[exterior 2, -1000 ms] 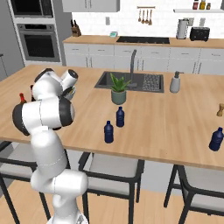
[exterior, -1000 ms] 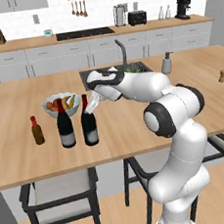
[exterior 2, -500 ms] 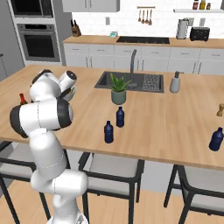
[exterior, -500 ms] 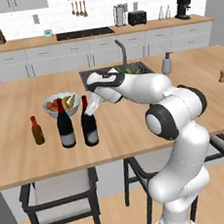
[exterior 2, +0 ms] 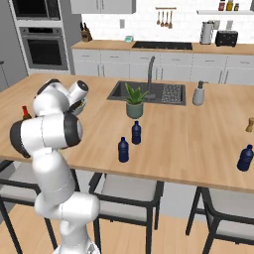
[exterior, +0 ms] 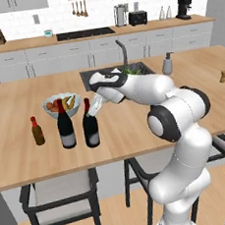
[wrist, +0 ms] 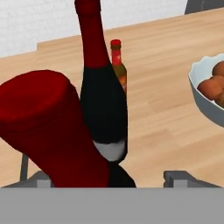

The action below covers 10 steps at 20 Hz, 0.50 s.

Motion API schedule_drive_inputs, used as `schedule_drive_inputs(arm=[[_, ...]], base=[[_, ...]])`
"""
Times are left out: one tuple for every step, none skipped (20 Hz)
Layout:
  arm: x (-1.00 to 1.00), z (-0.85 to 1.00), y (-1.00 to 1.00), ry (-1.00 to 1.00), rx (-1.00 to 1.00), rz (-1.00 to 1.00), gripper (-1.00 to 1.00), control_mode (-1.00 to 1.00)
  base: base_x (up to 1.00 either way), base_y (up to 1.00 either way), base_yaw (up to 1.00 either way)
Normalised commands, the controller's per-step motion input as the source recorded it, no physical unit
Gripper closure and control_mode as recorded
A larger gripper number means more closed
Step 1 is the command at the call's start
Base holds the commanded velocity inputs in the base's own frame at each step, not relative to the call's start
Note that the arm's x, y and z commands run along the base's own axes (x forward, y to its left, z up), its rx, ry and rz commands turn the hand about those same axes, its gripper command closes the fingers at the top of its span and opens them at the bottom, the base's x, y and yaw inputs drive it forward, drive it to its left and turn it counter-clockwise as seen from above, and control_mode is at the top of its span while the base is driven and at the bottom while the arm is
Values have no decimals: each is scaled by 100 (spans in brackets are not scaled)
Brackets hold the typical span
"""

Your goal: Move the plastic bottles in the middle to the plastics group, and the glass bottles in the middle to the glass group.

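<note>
Now the gripper (exterior: 95, 108) stands open around the upright wine bottle's (exterior: 90, 127) red neck.

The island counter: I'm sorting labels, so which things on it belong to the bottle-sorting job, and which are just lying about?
Job:
- tall dark wine bottle with red foil neck at the fingers
- like wine bottle, paler label
- small brown red-capped bottle
- three squat dark blue plastic bottles

Lying about:
- fruit bowl
- potted plant
- grey soap dispenser

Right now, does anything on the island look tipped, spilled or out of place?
Nothing stands out. Both wine bottles stand upright side by side near the brown bottle and fruit bowl. The gripper sits at the nearer bottle's neck. Two blue bottles stand upright mid-island.
</note>
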Motion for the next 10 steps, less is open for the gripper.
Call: schedule_drive_inputs(arm=[[-21, 0, -1, 0, 0, 0, -100, -100], [-20, 0, -1, 0, 0, 0, -100, -100], [-13, 1, 0, 0, 0, 0, -100, -100], [-10, 7, -6, 0, 0, 0, -100, -100], [-5, 13, -12, 0, 0, 0, -100, -100], [-11, 15, -18, 0, 0, 0, -100, -100], [-20, 19, -26, 0, 0, -1, -100, -100], [-27, 20, -30, 0, 0, -6, -100, -100], [-33, 19, -32, 0, 0, -10, -100, -100], [-37, 27, -39, 2, 0, -12, -100, -100]], base=[[0, 0, 0], [0, 0, 0], [0, 0, 0], [0, 0, 0], [0, 0, 0], [0, 0, 0], [0, 0, 0], [0, 0, 0], [0, 0, 0], [0, 0, 0]])
